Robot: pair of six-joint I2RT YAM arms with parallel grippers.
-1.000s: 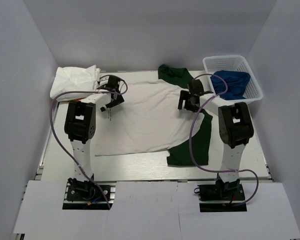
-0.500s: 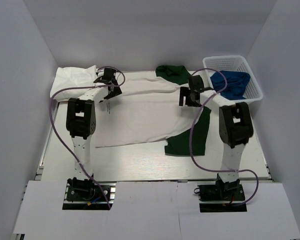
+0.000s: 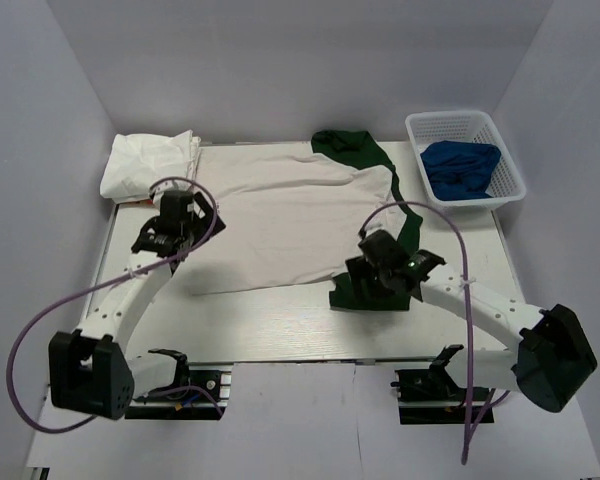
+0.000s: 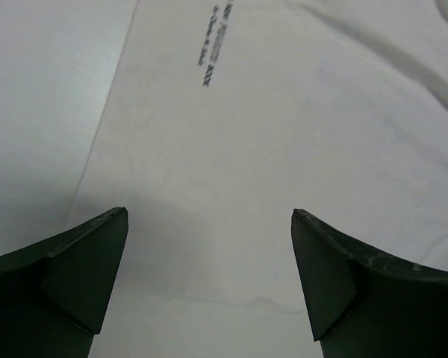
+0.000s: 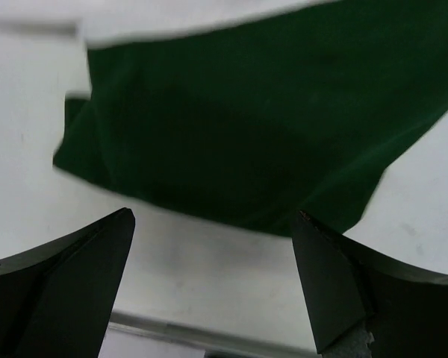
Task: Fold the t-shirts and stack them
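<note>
The left tool (image 4: 209, 215) stands wide with nothing between its dark fingers (image 4: 75, 268), over the 9 o'clock edge of a soft white cloth t-shirt with dark green sleeves (image 3: 290, 220). A short line of black printed text (image 4: 213, 33) lies on the cloth just beyond it. The right tool (image 5: 215, 215) is also spread wide and holds nothing. It hangs over the near dark green sleeve (image 5: 246, 127), whose ragged lower edge lies on the pale desk (image 3: 280, 325). Neither tool touches the cloth. The t-shirt lies spread flat in the middle of the desk with its long axis running from 9 to 3 o'clock. The straight bottom edge points to 9 o'clock and the sleeved end to 3 o'clock. One green sleeve reaches to about 1 o'clock, and the near one sits at about 5 o'clock of the shirt. At 10 o'clock, in the far left corner, rests a folded white cloth bundle (image 3: 150, 165), just beside the spread shirt's far corner. At 2 o'clock stands a white plastic mesh basket (image 3: 510, 170) holding a crumpled blue cloth (image 3: 463, 168).
</note>
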